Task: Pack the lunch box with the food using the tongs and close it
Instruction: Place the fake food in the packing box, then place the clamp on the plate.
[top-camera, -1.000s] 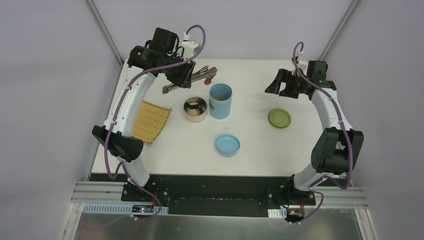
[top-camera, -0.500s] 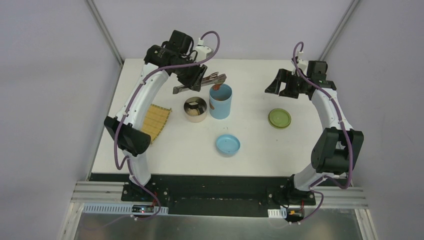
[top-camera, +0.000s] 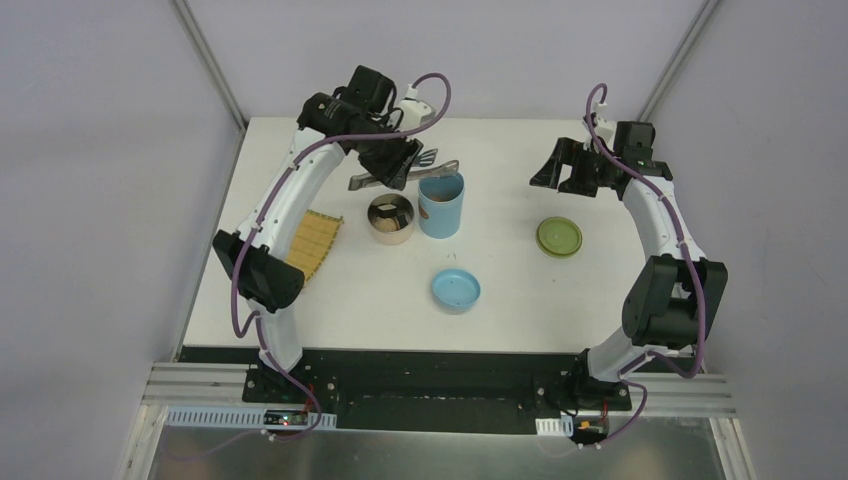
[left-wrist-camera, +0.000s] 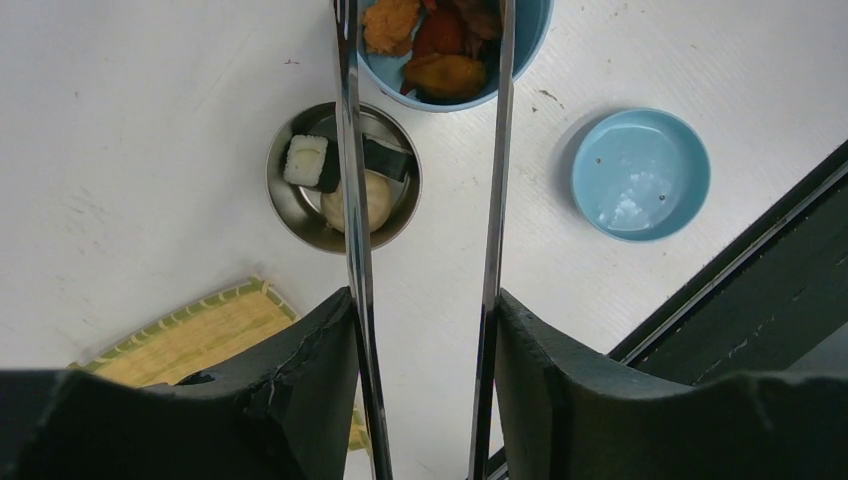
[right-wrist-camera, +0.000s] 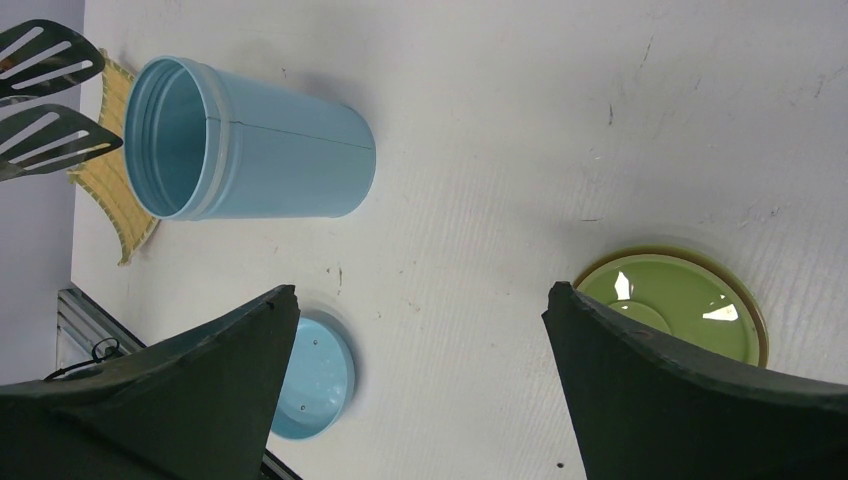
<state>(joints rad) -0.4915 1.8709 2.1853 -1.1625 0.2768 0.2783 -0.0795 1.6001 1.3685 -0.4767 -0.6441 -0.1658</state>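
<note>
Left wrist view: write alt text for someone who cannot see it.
The left gripper holds the tongs, their two silver arms reaching over the light-blue cylinder, which contains orange and red food. Nearby are a steel bowl with sushi-like pieces, a blue lid and a yellow mat.

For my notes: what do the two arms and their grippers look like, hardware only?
The left arm and right arm match: curved white links between bulky black joint housings, with a purple cable running along each. The left gripper and right gripper each carry two broad matte-black wedge-shaped fingers. No readable markings.
</note>
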